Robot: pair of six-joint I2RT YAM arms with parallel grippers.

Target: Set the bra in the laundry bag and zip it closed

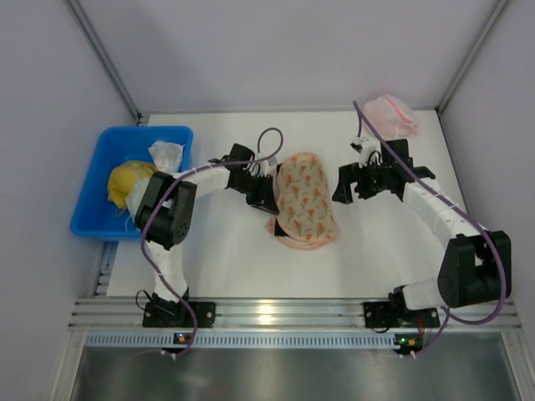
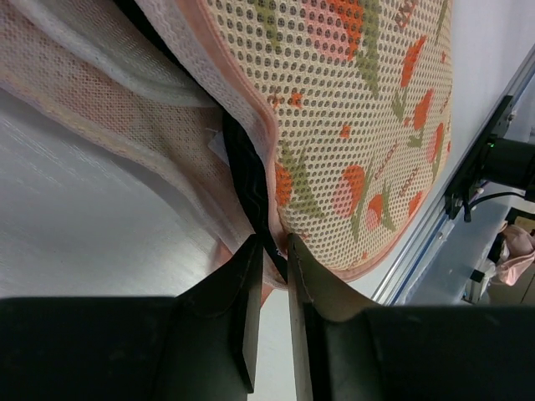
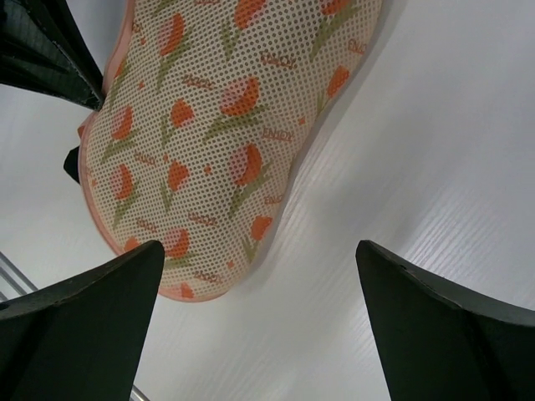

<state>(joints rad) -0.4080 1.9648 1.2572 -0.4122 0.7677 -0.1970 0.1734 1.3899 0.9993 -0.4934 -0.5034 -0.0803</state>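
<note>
The laundry bag (image 1: 307, 200) lies flat mid-table, peach mesh with red-orange flowers; it also shows in the wrist views (image 2: 368, 125) (image 3: 209, 142). Its left edge gapes, and the black bra (image 2: 242, 167) shows as a dark band between the two mesh layers; the rest of it is hidden inside. My left gripper (image 1: 269, 200) (image 2: 273, 246) sits at that edge, its jaws nearly together with the bra's black fabric showing beyond the tips. My right gripper (image 1: 347, 185) (image 3: 259, 245) hovers just right of the bag, wide open, holding nothing.
A blue bin (image 1: 100, 180) at the left holds a yellow cloth lump (image 1: 129, 180) and a white cloth (image 1: 167, 154). A pink-and-white mesh bundle (image 1: 391, 115) lies at the back right corner. Walls close in on three sides; an aluminium rail (image 1: 267, 313) runs along the near edge.
</note>
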